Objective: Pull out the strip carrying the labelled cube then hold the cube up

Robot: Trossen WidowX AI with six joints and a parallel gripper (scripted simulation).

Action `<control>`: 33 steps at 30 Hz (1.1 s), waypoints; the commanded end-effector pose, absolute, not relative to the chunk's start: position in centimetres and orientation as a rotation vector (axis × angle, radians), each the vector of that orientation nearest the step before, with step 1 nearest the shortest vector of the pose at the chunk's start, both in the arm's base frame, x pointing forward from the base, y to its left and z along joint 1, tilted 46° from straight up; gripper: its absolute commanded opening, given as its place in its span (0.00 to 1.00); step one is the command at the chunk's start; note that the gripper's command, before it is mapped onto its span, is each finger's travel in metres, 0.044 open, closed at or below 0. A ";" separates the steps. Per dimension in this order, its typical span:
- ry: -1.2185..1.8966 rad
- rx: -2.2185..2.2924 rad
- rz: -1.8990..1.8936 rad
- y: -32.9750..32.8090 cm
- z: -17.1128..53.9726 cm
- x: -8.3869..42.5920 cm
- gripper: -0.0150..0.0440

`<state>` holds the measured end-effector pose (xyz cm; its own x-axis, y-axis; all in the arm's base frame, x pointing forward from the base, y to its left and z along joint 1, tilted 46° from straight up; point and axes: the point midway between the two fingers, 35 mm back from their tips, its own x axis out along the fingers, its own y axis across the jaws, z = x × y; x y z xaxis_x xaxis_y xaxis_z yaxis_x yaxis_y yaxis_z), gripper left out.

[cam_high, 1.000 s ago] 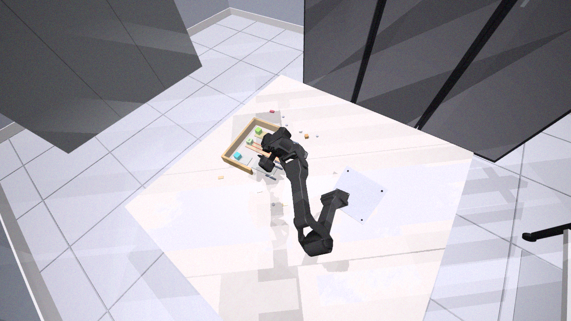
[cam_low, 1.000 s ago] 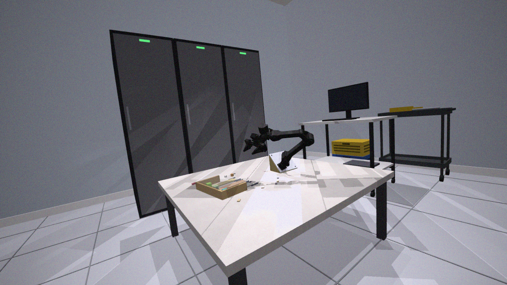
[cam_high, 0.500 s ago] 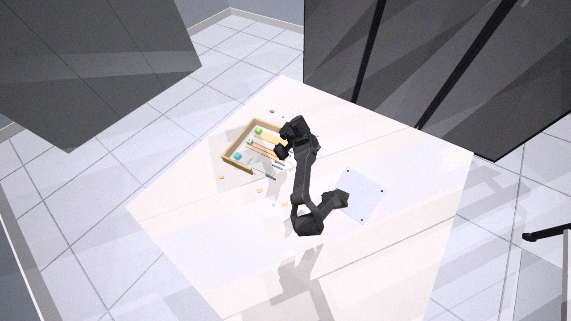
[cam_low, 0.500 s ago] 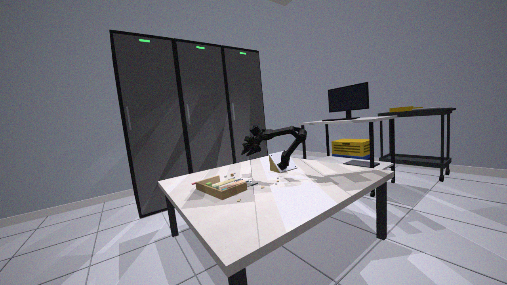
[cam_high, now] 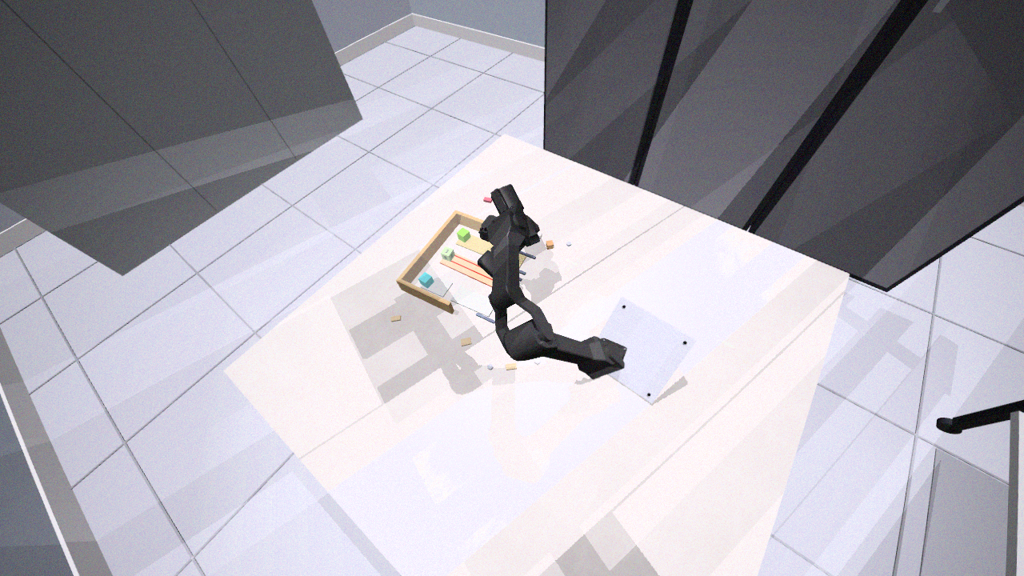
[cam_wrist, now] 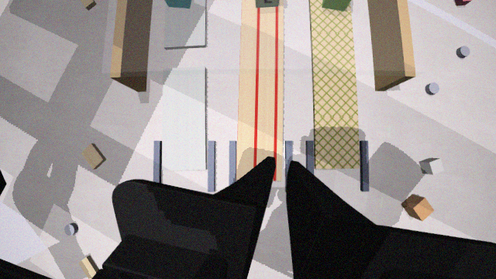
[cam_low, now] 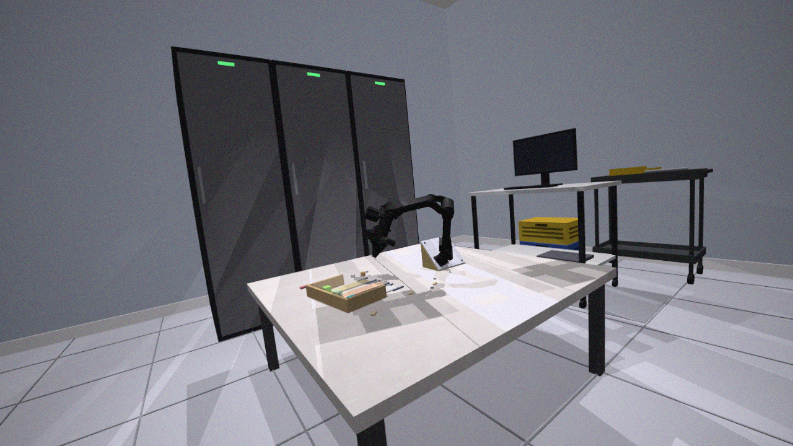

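Note:
The labelled cube (cam_high: 447, 254) (cam_wrist: 267, 3), pale green, sits on the far end of the middle strip (cam_high: 465, 268) (cam_wrist: 267, 97), cream with two red lines and unbroken where visible. A teal cube (cam_high: 426, 280) (cam_wrist: 178, 3) sits on the far piece (cam_wrist: 186, 31) of the left clear strip; a gap parts it from the near piece (cam_wrist: 184, 116). A green cube (cam_high: 464, 234) (cam_wrist: 337, 4) sits on the right cross-hatched strip (cam_wrist: 333, 77). My gripper (cam_low: 375, 254) (cam_wrist: 280, 166) is almost fully shut with nothing visible between the tips. It points down, above the middle strip's near end; the top view hides the fingertips.
A wooden three-sided frame (cam_low: 327, 298) (cam_wrist: 391, 46) surrounds the strips' far parts. Blue-grey bars (cam_wrist: 211, 167) flank each near end. An orange block (cam_high: 550, 245) (cam_wrist: 418, 207), tan blocks (cam_high: 466, 342) (cam_wrist: 93, 156) and grey cylinders (cam_wrist: 432, 88) lie around. A white board (cam_high: 651, 350) stands near the arm's base.

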<state>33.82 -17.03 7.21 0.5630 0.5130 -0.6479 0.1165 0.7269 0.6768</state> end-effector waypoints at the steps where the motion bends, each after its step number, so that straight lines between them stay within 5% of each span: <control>1: 1.236 0.642 0.475 -14.6 4.4 35.4 0.25; 33: 1.329 0.604 0.577 -11.5 2.1 36.5 0.25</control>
